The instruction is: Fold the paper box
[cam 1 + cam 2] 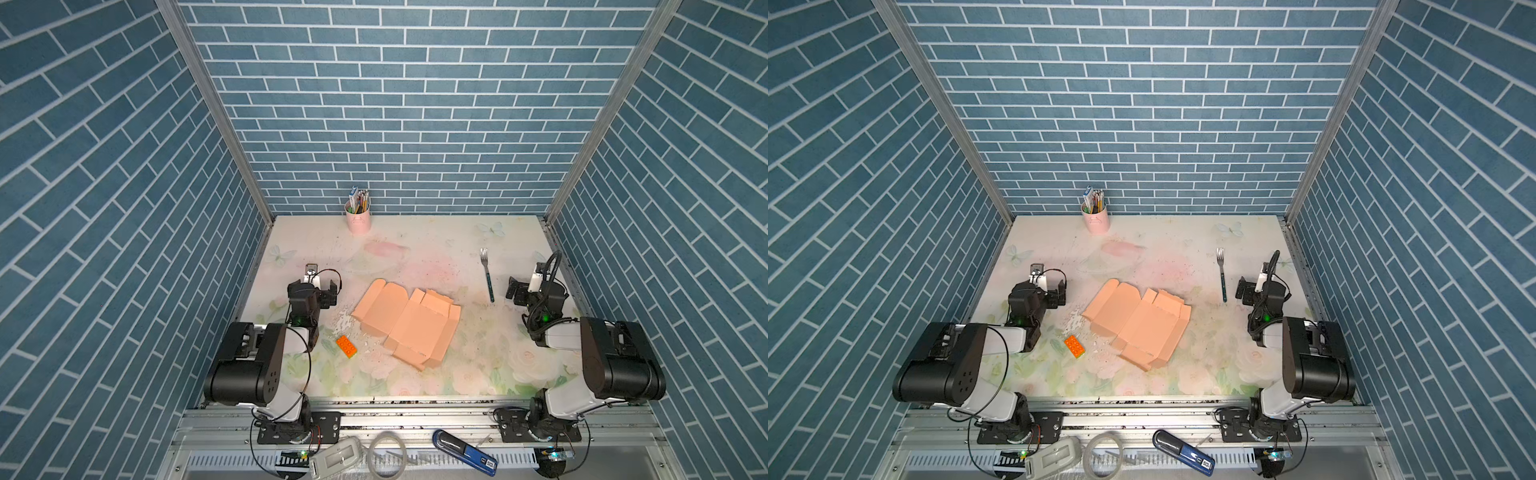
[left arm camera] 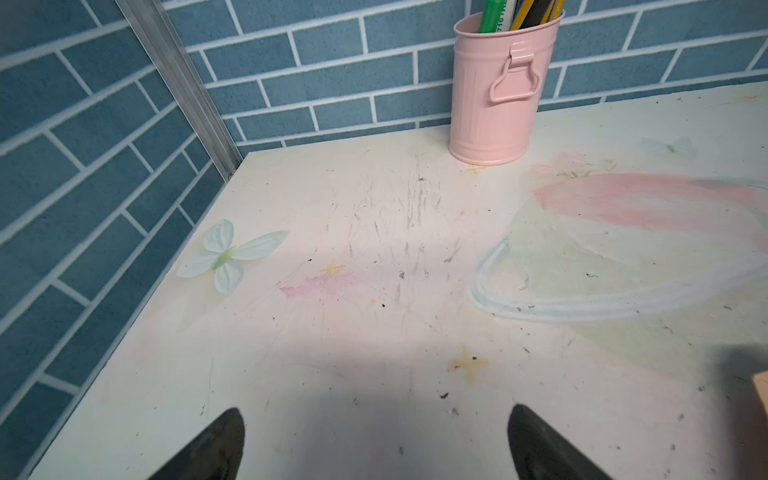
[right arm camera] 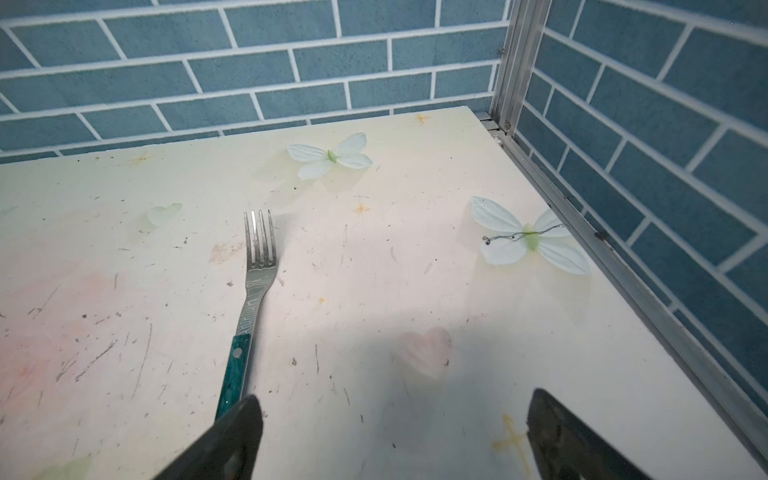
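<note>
Paper box (image 1: 405,328), one sheet, one fork (image 1: 487,274), one brick (image 1: 346,347)

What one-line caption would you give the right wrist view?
Open right gripper above the butterfly-patterned table, a green-handled fork lying beside it.

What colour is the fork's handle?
The fork handle is dark teal-green; clearest in right wrist view.
</note>
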You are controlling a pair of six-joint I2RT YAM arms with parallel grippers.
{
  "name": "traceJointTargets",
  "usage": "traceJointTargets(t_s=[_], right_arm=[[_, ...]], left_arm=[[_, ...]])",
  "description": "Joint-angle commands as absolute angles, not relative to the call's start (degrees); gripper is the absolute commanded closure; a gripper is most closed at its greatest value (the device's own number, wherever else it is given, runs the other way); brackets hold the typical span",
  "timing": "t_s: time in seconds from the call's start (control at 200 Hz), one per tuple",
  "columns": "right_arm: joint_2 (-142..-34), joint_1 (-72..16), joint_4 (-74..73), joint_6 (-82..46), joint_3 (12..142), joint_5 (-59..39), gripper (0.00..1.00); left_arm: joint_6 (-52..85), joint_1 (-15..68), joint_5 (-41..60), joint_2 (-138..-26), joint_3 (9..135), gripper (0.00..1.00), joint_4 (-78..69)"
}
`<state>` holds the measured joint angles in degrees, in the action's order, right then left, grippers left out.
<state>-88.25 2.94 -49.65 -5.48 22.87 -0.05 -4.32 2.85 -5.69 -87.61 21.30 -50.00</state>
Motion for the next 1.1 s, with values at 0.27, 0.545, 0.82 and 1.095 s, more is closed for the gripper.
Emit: traceJointTargets(t_s=[0.27,0.545,0.82,1.095], right_arm=[[-88.40,2.90,-49.83,-3.18,22.50,-0.09,0.01],[-88.42,2.92,-49.88,-3.16,22.46,-0.08,0.01],[-88.37,3.04,-49.84,-3.17,22.50,-0.09,0.01],[-88.46,2.97,-49.59,-3.24,22.68,-0.05,0.01]], left_arm=[[-3.96,2.46,-5.25,-87.63,22.24,0.00,-49.40],[-3.96,2.46,-5.24,-87.62,22.28,0.01,-49.32],[-4.00,2.46,-5.18,-87.59,22.41,0.00,-49.22],[-3.84,2.33,-5.01,-87.62,22.50,0.00,-48.96]])
